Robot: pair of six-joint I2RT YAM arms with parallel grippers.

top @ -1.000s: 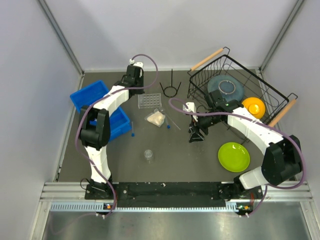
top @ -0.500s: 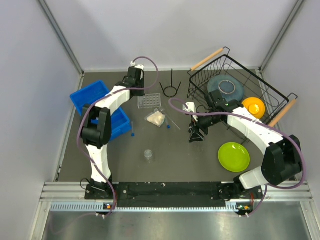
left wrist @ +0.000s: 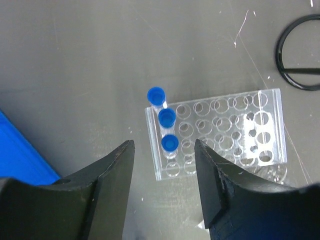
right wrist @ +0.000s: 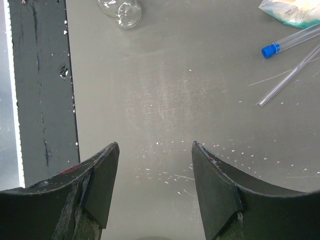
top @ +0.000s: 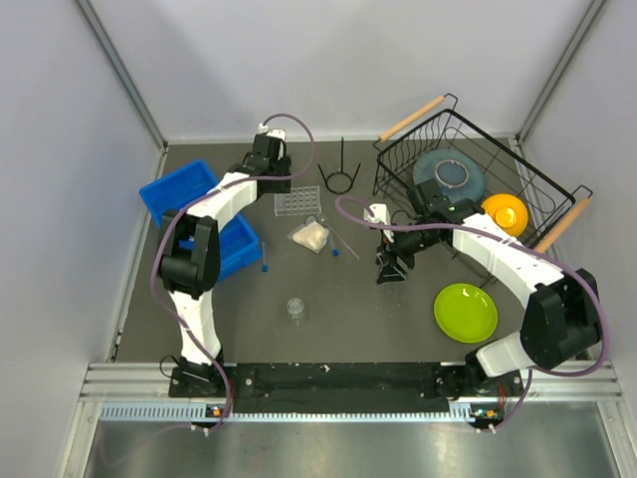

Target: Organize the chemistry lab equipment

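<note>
The clear grid rack (left wrist: 220, 132) (top: 297, 200) lies at the back middle with three blue-capped tubes (left wrist: 166, 118) standing in its left column. My left gripper (left wrist: 164, 146) (top: 276, 186) hovers open above the rack's left edge, holding nothing. The black ring stand (top: 338, 179) (left wrist: 299, 59) stands just right of the rack. A cream-filled clear piece (top: 311, 236) (right wrist: 292, 12), a loose capped tube (right wrist: 292, 42) and an uncapped tube (right wrist: 290, 75) lie mid-table. Another capped tube (top: 265, 261) lies by the bin. The small clear cup (top: 296, 308) (right wrist: 120, 10) sits nearer. My right gripper (right wrist: 155, 145) (top: 390, 271) is open and empty over bare table.
One blue bin stands at the left; its corner shows in the left wrist view (left wrist: 20, 155). The black wire basket (top: 537, 189) at the back right holds a grey plate (top: 448, 174) and an orange bowl (top: 505, 212). A green plate (top: 466, 312) lies front right.
My left wrist has shifted slightly to the right, toward the rack. The right arm and the objects have not moved.
</note>
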